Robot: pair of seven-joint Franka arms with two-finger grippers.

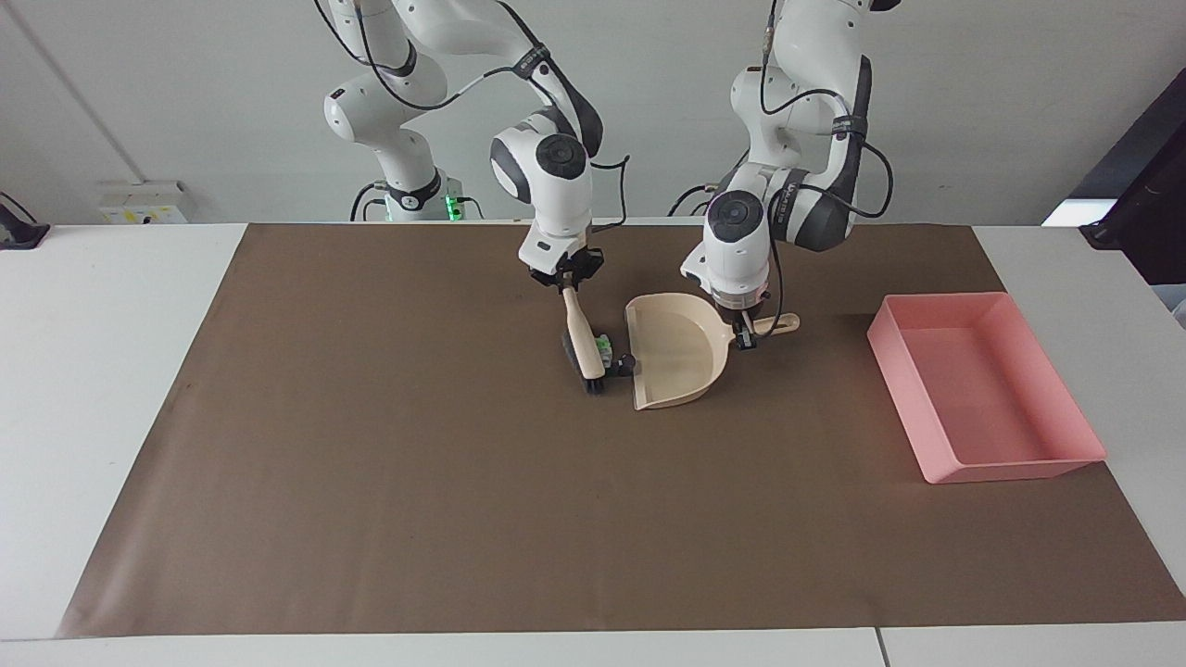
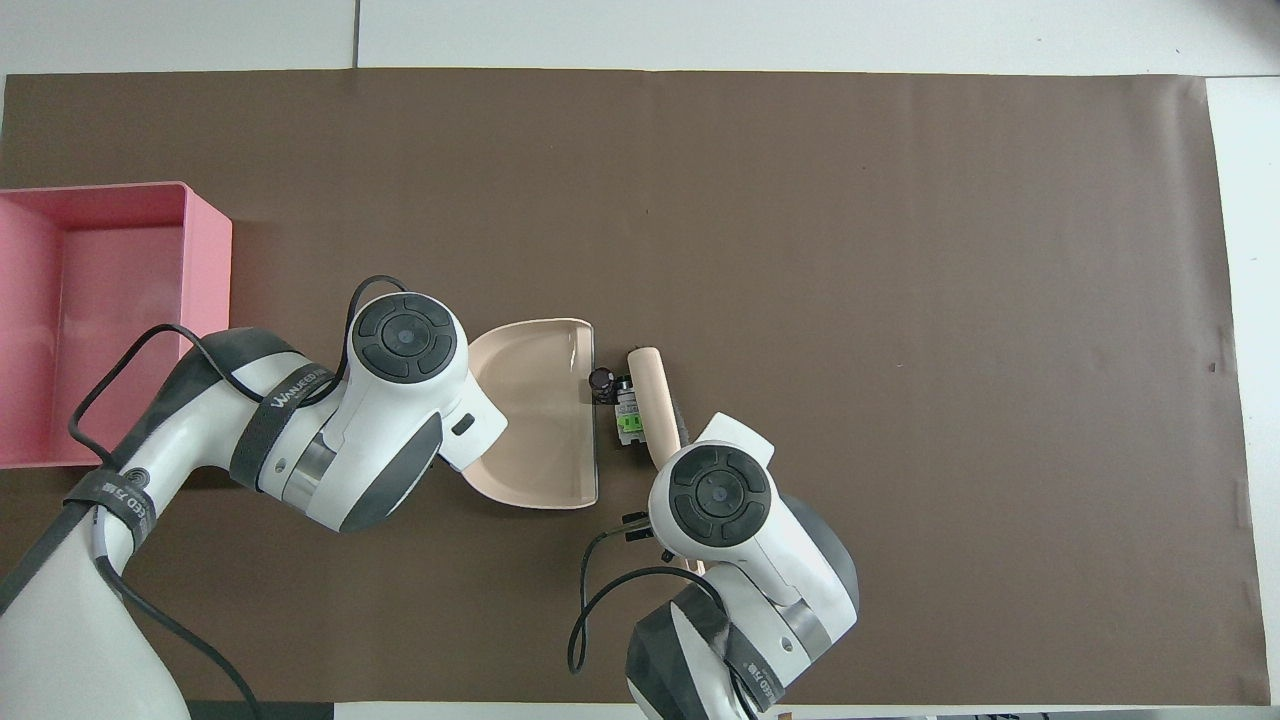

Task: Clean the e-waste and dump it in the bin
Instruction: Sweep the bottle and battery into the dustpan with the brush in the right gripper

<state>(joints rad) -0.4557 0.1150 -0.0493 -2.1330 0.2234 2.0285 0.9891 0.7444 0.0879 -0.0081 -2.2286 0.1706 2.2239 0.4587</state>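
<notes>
- Right, facing view first: my right gripper (image 1: 564, 275) is clamped on the beige-handled brush with dark bristles (image 1: 582, 339), whose bristle end sits on the brown paper mat (image 1: 371, 445) hard against the e-waste.
- Just a sliver of the tiny white-and-green piece (image 1: 604, 347) shows past the brush, and the small black piece (image 1: 623, 365) sits right at the open lip of the beige plastic dustpan (image 1: 675, 352).
- My left gripper (image 1: 744, 335) grips the dustpan's handle, lip on the mat.
- Nothing is swept in yet, I judge; the shallow pink plastic bin (image 1: 984, 384) at the left arm's end of the table looks bare, so sweeping, carrying and dumping all remain.
- Now overhead: white-and-green piece (image 2: 627, 416) wedged between brush (image 2: 652, 400) and dustpan (image 2: 535, 415), black piece (image 2: 601, 381) touching the lip.
- Both grippers are hidden under my wrists here.
- Writing: the left arm's strap reads roughly "WANGEED"; I can't vouch for every letter.
</notes>
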